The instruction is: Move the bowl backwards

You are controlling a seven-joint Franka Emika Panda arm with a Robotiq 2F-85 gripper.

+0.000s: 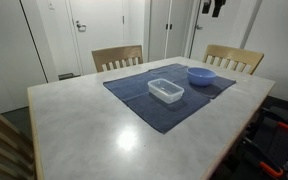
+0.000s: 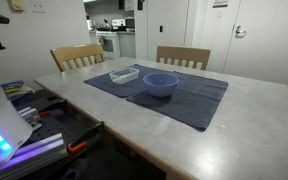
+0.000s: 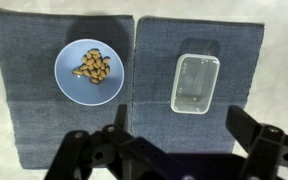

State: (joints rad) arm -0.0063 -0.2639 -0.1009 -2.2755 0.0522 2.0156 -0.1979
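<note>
The light periwinkle-blue bowl (image 1: 201, 75) sits on dark blue cloth mats (image 1: 134, 92) in the middle of the table; it also shows in the other exterior view (image 2: 160, 84). In the wrist view the bowl (image 3: 68, 82) lies at the upper left and holds small brown pieces. My gripper (image 3: 182, 125) is open and empty, high above the mats, nearer the clear container (image 3: 196, 83) than the bowl. In an exterior view only its dark tip (image 1: 215, 7) shows at the top edge.
The clear rectangular container (image 1: 166, 91) sits on the mats beside the bowl, also in the other exterior view (image 2: 124, 74). Two wooden chairs (image 1: 117, 58) (image 1: 233, 58) stand at the far side of the pale table (image 1: 84, 125). Doors and walls are behind.
</note>
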